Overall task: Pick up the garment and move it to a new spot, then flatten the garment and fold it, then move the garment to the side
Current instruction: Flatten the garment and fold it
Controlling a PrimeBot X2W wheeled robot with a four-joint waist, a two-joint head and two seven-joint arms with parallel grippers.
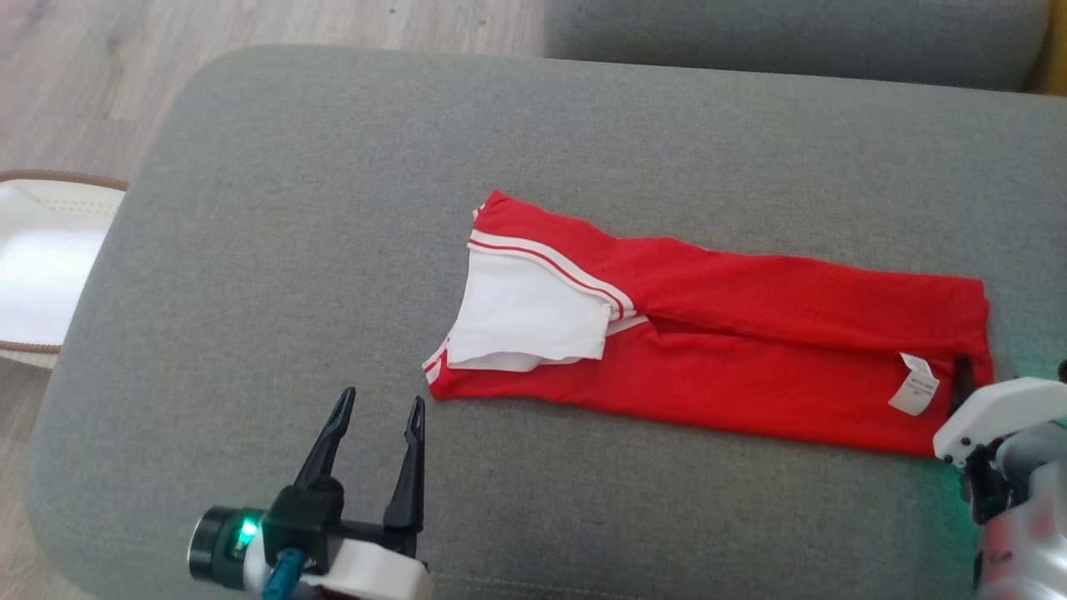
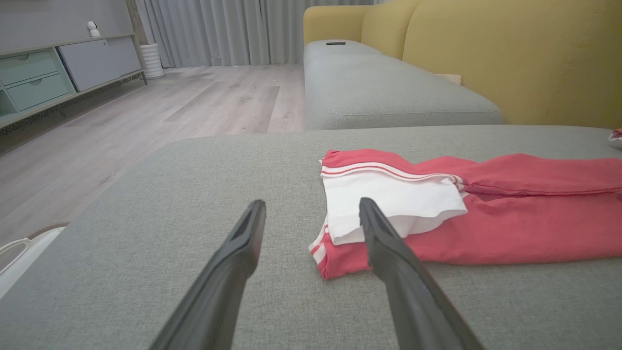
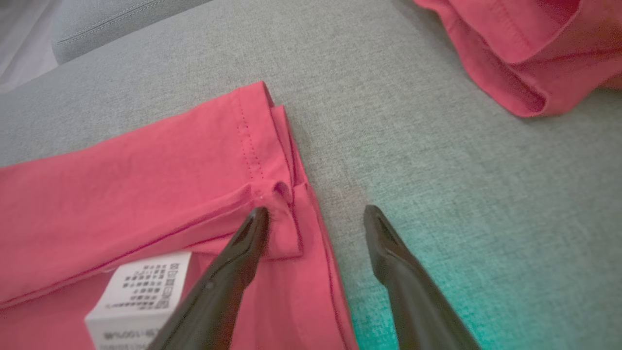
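Observation:
A red garment [image 1: 750, 350] with white striped trim and a white sleeve panel [image 1: 525, 321] lies folded in a long band on the grey cushion [image 1: 292, 250]. A white care label [image 1: 914, 383] shows near its right end. My left gripper [image 1: 379, 408] is open just in front of the garment's left end [image 2: 340, 257], touching nothing. My right gripper [image 3: 316, 214] is open at the right hem [image 3: 272, 146]. One of its fingertips [image 3: 257, 218] rests on the red fabric and the other is over bare cushion. Its white wrist housing [image 1: 984, 417] covers the garment's corner.
A second piece of red fabric [image 3: 525, 48] lies beyond the garment's right end. A white basket [image 1: 42, 267] stands on the wood floor at the left. Another grey cushion [image 2: 388, 87] and a yellow sofa back [image 2: 510, 53] lie farther off.

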